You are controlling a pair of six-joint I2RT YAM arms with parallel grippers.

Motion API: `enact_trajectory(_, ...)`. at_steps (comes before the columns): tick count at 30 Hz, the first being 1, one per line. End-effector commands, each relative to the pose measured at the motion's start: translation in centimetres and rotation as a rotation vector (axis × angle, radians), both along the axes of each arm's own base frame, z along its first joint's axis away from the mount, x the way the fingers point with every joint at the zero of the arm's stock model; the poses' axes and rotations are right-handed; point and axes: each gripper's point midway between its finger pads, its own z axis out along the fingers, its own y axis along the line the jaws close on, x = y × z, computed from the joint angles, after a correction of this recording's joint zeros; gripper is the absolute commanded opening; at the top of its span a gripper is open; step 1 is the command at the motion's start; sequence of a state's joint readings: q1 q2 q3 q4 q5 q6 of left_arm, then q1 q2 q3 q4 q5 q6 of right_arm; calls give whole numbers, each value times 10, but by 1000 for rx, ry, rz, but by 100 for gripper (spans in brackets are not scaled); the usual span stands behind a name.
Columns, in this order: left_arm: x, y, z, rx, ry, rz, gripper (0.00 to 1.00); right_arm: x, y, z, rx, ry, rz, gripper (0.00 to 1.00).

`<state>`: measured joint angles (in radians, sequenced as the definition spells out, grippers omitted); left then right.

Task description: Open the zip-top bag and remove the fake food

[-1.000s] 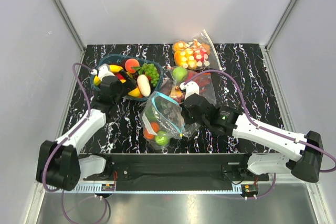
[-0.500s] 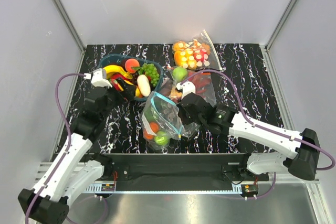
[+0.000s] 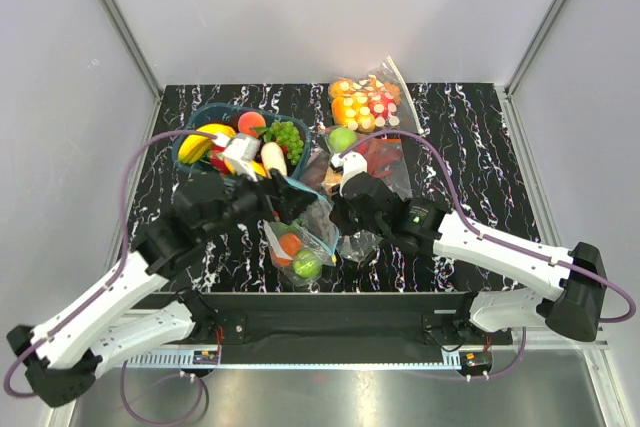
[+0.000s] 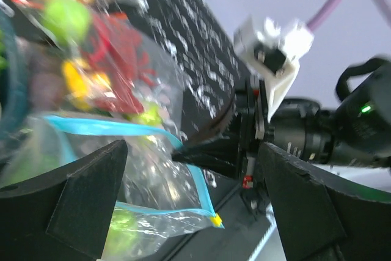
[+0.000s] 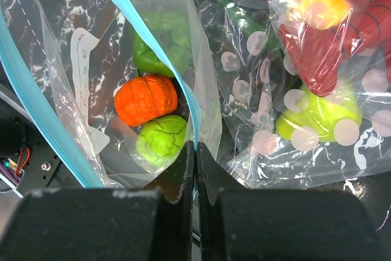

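Two robot arms meet over the zip-top bag (image 3: pixel 300 237), which lies on the black marbled bench (image 3: pixel 480 127) close to the near edge, about midway along it. Its long axis runs roughly from the far edge toward the near edge, with the teal zipper strip (image 4: pixel 104 127) down the bag's right side and the mouth gaping. The fake food (image 5: pixel 145 99) is inside: an orange ribbed piece touching a green round piece, with another green piece just beyond. The right gripper (image 5: pixel 195 151) comes in from the right-edge side, its fingers pressed together on the zipper lip at the bag's right side. The left gripper (image 4: pixel 189 151) reaches in from the near left corner with its fingers spread wide and nothing between them. The bag's mouth sits just ahead of it, toward the right edge. The left arm looks nearer to the opening, so it seems best placed to enter the mouth or take the opposite lip while the right anchors the bag. A bowl of fruit (image 3: pixel 200 119) stands toward the far left corner, and a bag of red peppers (image 3: pixel 385 162) lies just beside the zip-top bag on its right
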<state>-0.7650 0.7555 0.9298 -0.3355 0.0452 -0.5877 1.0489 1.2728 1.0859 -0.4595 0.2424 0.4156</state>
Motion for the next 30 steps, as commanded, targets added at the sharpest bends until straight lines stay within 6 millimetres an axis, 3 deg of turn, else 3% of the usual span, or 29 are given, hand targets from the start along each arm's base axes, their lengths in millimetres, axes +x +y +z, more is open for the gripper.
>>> enact_trajectory(1, -3, -27, -17, 35, 29, -60, 94, 5, 7, 25, 79, -26, -12, 5)
enact_trajectory(4, -10, -34, -32, 67, 60, -79, 91, 5, 1, 26, 74, -32, -29, 5)
enact_trajectory(9, -7, -19, -63, 140, 105, -4, 77, 4, -6, 27, 71, -41, -43, 5)
enact_trajectory(16, 9, 3, -112, 383, 169, 107, 77, 2, 2, 15, 61, -11, -21, 5)
enact_trajectory(30, 20, 28, -161, 683, 233, 180, 80, 2, 19, 5, 97, 16, 12, 5)
